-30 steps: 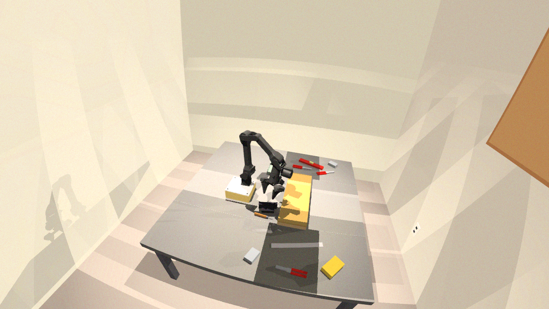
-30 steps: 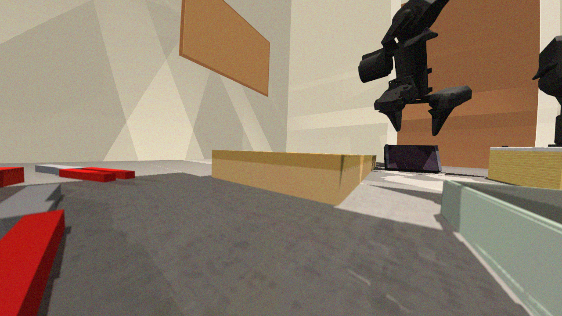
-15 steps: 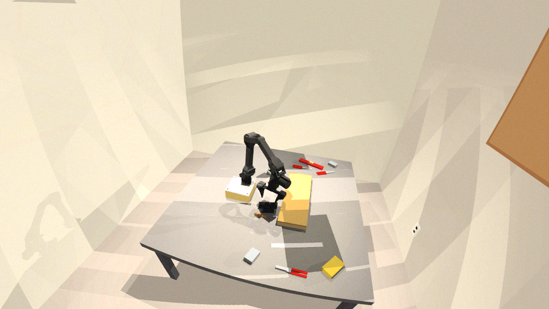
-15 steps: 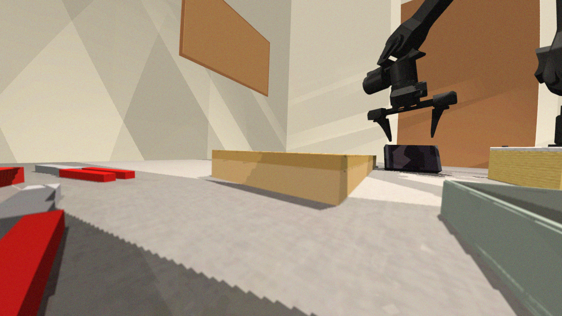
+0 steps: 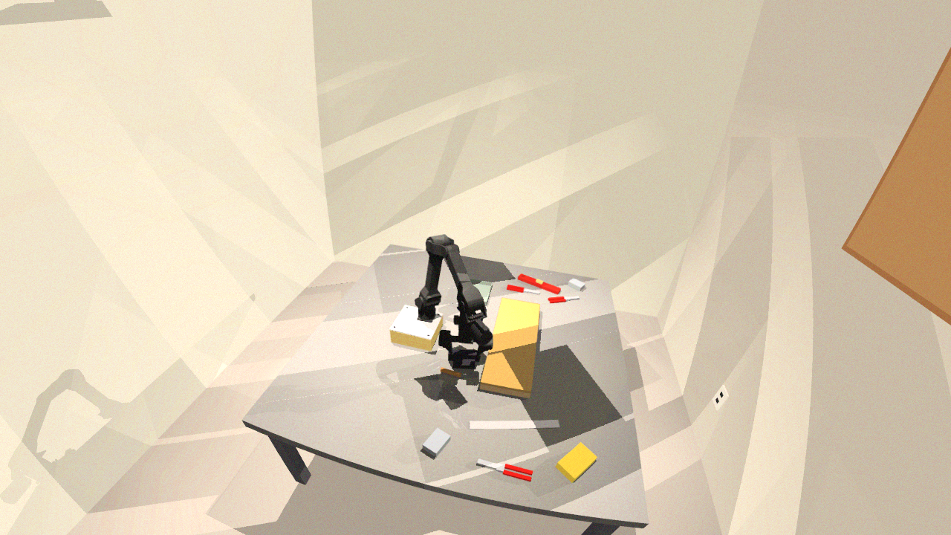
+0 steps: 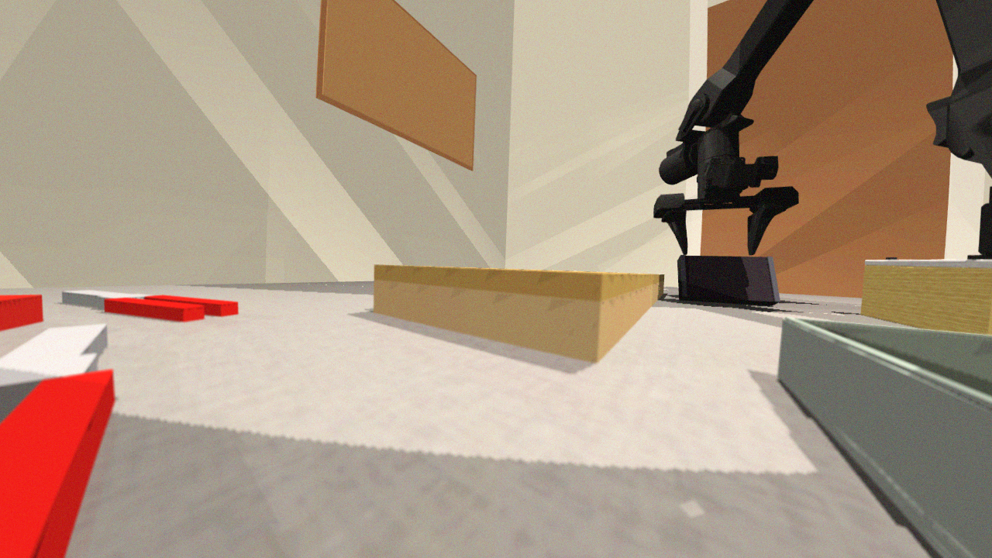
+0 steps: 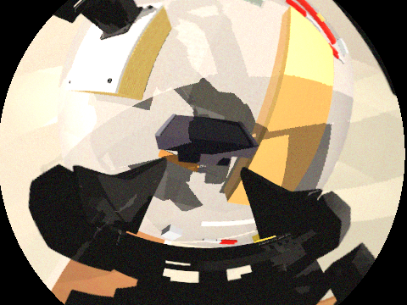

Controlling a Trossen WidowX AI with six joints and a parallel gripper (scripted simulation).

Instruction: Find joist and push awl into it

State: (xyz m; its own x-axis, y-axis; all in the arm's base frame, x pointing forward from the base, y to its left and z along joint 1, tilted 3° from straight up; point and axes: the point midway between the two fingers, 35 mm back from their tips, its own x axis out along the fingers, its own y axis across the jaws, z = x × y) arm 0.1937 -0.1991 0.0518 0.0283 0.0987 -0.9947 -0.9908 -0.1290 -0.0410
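My gripper (image 6: 719,251) (image 7: 205,166) is open and empty, pointing down with its fingertips just above the stud finder. The stud finder (image 6: 728,279) (image 7: 214,132) is a dark purple block on the table; in the top view the gripper largely hides it. The awl (image 5: 449,372) (image 7: 167,155) has an orange handle and lies beside the stud finder, partly hidden in the wrist view. The floor panel (image 5: 517,319) (image 6: 485,298) (image 7: 305,102) is a long yellow-orange slab beside them. The grey-green tray (image 5: 487,290) (image 6: 880,423) stands behind the arm in the top view. The joist is not visible.
The arm's base box (image 5: 413,336) (image 7: 137,63) stands across from the panel. A red level (image 5: 530,279) and red-handled tools lie at the back. A white strip (image 5: 513,424), a grey block (image 5: 437,441), pliers (image 5: 518,470) and a yellow block (image 5: 576,461) lie nearer the front edge.
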